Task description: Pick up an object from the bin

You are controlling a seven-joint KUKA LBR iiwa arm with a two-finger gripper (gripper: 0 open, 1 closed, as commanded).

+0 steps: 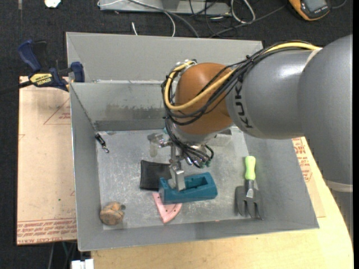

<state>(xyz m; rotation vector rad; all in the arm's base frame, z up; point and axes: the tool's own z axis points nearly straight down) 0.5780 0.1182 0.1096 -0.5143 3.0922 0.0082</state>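
Scuffed grey bin holds a teal block beneath the hand, grip unreadable.

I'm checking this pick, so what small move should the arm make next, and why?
Probably ease straight down a little: the gripper sits over the left end of the blue block, with the black pad and pink piece close by, so a sideways move might nudge them.

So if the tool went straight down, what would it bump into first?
Probably the blue plastic thing in the middle of the bin: the tool points down at its left end, right beside a black square. How high above it hangs is hard to tell.
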